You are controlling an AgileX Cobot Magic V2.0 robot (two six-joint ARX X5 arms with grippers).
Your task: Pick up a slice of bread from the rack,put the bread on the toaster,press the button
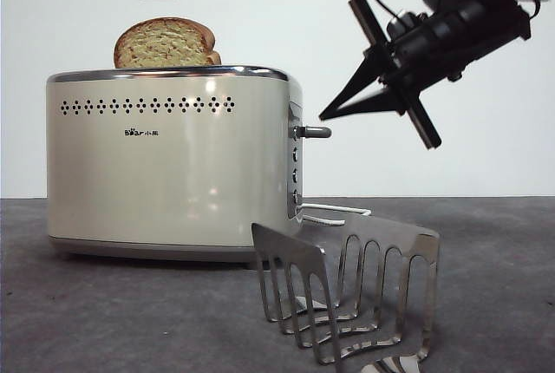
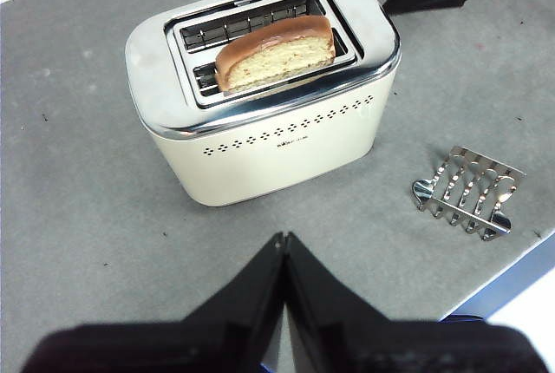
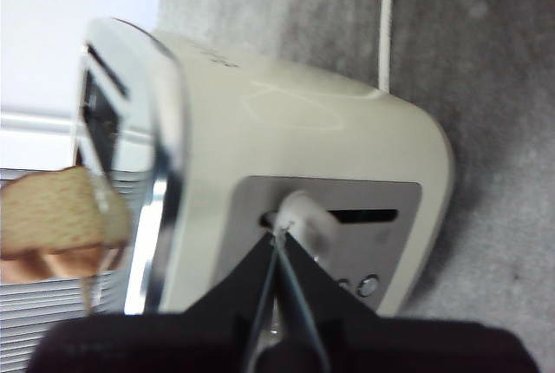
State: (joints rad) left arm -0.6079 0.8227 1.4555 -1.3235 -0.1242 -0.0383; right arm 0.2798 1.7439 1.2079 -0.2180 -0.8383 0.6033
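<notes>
I see slice of bread [image 2: 276,52] in toaster [image 2: 260,143] slot; rack [image 2: 470,193] empty; right gripper [image 1: 325,117] pinched closed near button [image 1: 314,132]; left gripper [image 2: 284,238] closed.

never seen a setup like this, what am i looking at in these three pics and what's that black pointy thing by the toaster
This is a two-armed robot at a grey table. One picture is taken from a low camera level with the table; the other two come from cameras on the arms' wrists.

On the table stand a cream toaster and a small empty steel rack. A slice of bread sits in the toaster's slot, its top sticking out.

The black pointy thing is the right gripper, jaws shut, its tip near the silver lever button on the toaster's end panel; whether it touches is unclear. The left gripper, also shut, hangs above the table on the toaster's long side. Neither holds anything.
</notes>
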